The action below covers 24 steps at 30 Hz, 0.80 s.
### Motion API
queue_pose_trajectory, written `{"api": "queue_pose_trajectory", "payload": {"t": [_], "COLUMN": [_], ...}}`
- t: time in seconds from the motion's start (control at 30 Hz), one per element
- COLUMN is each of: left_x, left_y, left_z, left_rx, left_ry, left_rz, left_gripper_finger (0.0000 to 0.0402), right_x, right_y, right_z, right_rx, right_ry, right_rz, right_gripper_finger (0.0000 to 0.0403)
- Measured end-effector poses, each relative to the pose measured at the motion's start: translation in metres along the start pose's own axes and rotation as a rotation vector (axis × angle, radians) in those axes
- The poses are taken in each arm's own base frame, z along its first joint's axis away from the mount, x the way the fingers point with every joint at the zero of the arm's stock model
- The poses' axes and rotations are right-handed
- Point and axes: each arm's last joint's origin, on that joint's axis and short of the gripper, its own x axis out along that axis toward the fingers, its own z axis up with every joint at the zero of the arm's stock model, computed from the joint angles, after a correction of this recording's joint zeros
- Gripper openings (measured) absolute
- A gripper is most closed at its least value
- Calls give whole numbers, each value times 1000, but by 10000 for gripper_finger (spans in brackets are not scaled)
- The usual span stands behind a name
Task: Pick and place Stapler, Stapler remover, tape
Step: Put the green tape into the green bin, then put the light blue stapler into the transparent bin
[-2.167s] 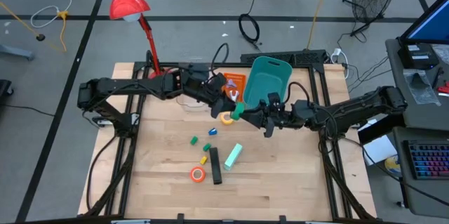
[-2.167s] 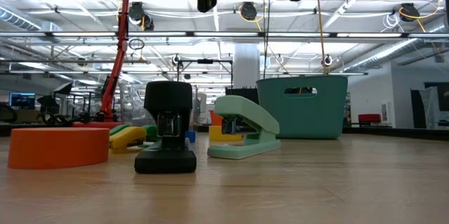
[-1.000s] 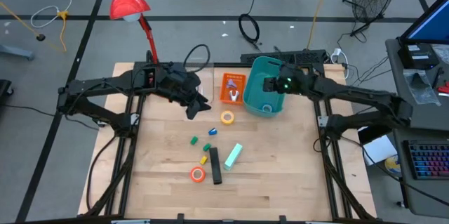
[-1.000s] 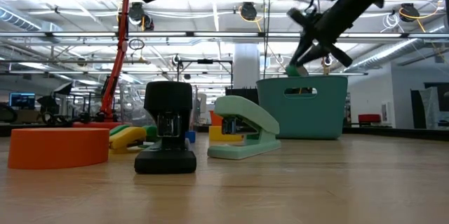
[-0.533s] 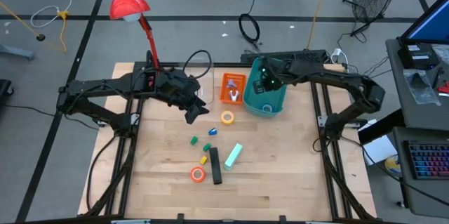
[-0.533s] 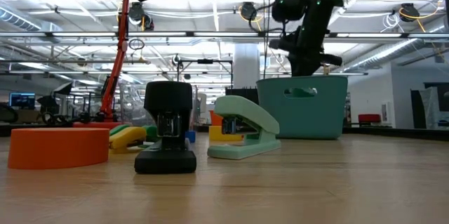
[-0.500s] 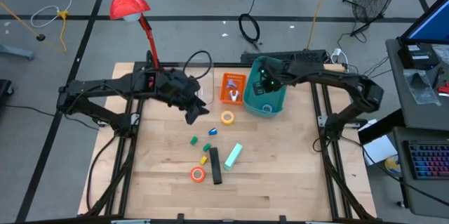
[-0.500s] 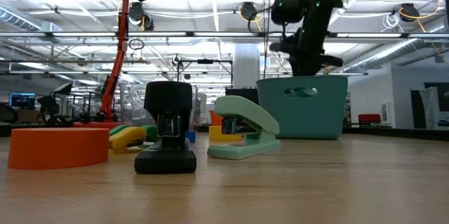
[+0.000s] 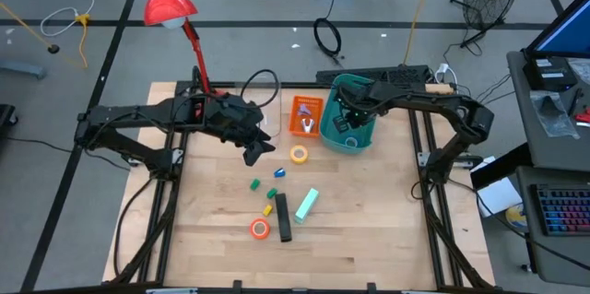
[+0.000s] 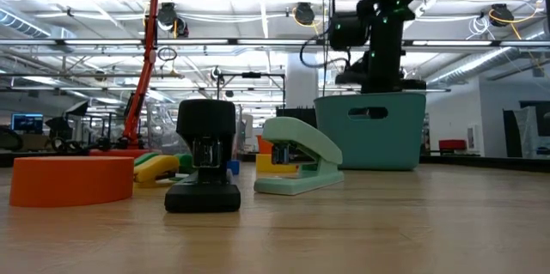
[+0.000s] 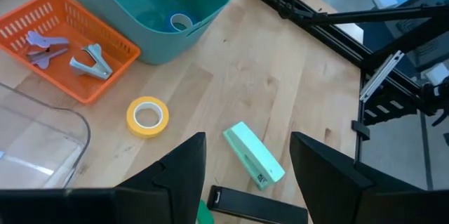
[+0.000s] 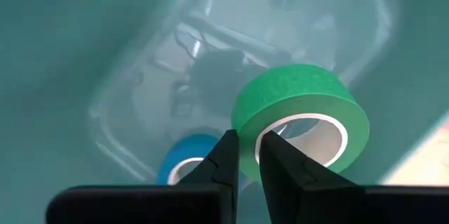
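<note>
The left claw hangs spread over the worktop, beside the orange basket of staple removers, with the yellow tape, orange tape and two staplers lying loose below. The right claw, down inside the teal bin, pinches the green tape just above the blue tape already there. The drop seems the step in hand: next, it should spread and lift clear.

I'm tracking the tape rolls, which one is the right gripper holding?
The green tape roll, pinched by the right gripper inside the teal bin. The blue roll lies beneath it; yellow and orange remain on the table.
</note>
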Motion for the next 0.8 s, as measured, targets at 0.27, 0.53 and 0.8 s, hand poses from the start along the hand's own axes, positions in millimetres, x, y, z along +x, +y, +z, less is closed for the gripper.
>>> {"api": "queue_pose_trajectory", "payload": {"t": [0.27,0.53,0.8], "left_x": [0,1,1], "left_y": [-4,-7,-7], "left_z": [-2,-4,-4], "left_rx": [-7,-3,-4], "left_ry": [2,1,-3], "left_rz": [-2,0,6], "left_gripper_finger": [209,209,209], "right_x": [16,17,17], "right_y": [6,10,11], "right_z": [0,2,1], "right_rx": [-26,-79,-93], "right_ry": [40,20,11], "right_rz": [-28,4,-11], "right_gripper_finger": [41,74,140]}}
